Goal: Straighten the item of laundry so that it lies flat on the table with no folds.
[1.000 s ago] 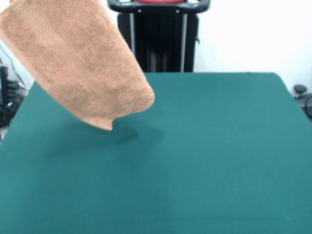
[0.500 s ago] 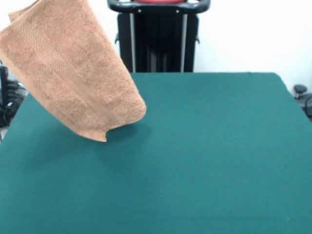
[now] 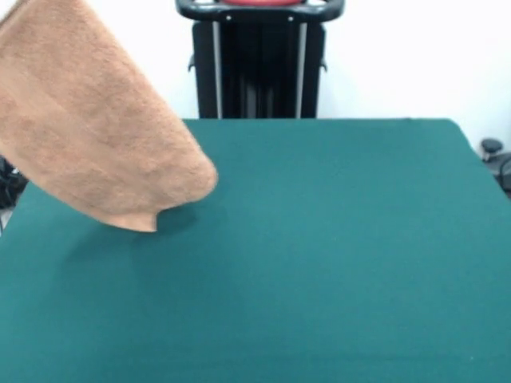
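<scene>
Towel [image 3: 96,120]: light orange-tan terry cloth, fluffy and matte, blurred in this view; hung in the air at the upper left, running off the top and left edges.
Towel shape: broad slanted sheet, wide above, narrowing to a rounded lower right edge; small pointed corner at the very bottom.
Towel surface: soft nap all over; no ribbed band made out through the blur.
Towel position: lifted above the table's far left part, not spread flat; lowest corner hung over the green cloth, contact with it not possible to judge.
Table [image 3: 319,255]: large, covered in smooth dark green cloth; flat, even, with a faint dark shadow under and right of the towel's lower edge.
Table edges: far edge straight, far right corner visible; left side partly hidden behind the towel.
Pedestal [image 3: 259,60]: black upright frame with two pale vertical bars, a rounded black rim on top and a strip of red just above it.
Wall [image 3: 415,56]: plain white, smooth.
Clutter: dark objects at the far right edge [image 3: 495,155], beyond the table; too small to identify.
Gripper: not seen anywhere; open or closed impossible to say.
Writing: none legible on towel, table or pedestal.
</scene>
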Action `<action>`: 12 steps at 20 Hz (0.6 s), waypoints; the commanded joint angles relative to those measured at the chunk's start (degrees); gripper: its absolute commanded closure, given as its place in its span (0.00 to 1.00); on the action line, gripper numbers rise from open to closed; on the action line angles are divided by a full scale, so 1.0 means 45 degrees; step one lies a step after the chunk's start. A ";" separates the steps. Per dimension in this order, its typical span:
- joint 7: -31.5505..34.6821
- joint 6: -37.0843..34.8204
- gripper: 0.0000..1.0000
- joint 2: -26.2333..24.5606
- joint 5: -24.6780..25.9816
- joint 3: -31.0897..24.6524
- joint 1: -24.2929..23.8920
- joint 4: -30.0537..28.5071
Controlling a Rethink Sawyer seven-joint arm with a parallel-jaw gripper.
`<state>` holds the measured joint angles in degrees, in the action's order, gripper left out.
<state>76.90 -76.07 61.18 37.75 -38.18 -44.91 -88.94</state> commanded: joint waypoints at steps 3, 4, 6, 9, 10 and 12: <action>0.8880 -0.0204 1.00 0.3848 0.6089 0.1969 0.5559 -0.1102; 0.9324 -0.0577 1.00 0.3825 0.6506 0.2085 0.5993 -0.1090; 1.0194 -0.1243 1.00 0.3691 0.7248 0.2383 0.6875 -0.1064; 1.1635 -0.2337 1.00 0.3237 0.7903 0.2830 0.8157 -0.1134; 1.2010 -0.2726 1.00 0.3006 0.8055 0.2931 0.8546 -0.1074; 1.2782 -0.3370 1.00 0.2559 0.8324 0.3139 0.9277 -0.0997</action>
<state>102.44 -78.14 75.20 66.85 -29.37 -11.82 -88.96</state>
